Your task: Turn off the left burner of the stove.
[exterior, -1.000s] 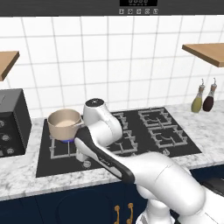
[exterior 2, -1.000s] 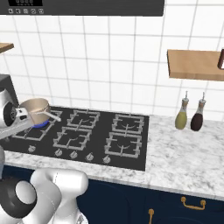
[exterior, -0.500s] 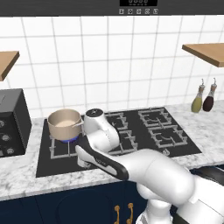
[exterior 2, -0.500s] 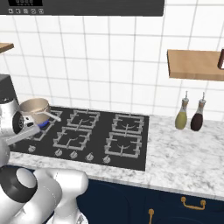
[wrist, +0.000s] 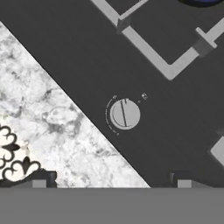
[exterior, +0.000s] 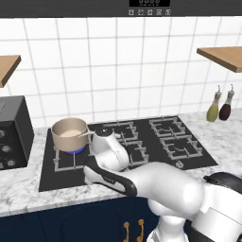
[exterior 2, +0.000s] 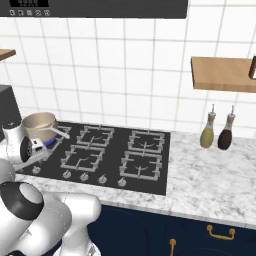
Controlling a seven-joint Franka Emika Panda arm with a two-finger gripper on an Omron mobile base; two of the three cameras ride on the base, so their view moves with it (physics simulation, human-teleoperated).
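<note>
The stove [exterior: 142, 142] is a black glass cooktop with grey grates. Its left burner [exterior: 74, 151] glows blue under a tan pot [exterior: 70, 133]; the blue glow [exterior 2: 48, 143] also shows beside my hand in the right base view. My arm bends down over the stove's front left, and my wrist [exterior: 105, 144] hides the gripper. In the hand view a round silver knob [wrist: 124, 114] lies just ahead of my gripper [wrist: 111, 183]. The gripper is open, its fingertips [wrist: 39, 183] wide apart and touching nothing. A grate corner [wrist: 162, 57] and the blue glow [wrist: 203, 1] lie beyond the knob.
A row of silver knobs [exterior 2: 84, 176] runs along the stove's front edge. A boxy black appliance [exterior: 12, 132] stands on the marble counter [wrist: 48, 118] at the left. Two bottles [exterior: 220, 106] stand at the right, under a wooden shelf [exterior: 222, 57].
My arm has moved only slightly and is still at the stove's front left edge. The pot and the blue glow have not changed.
</note>
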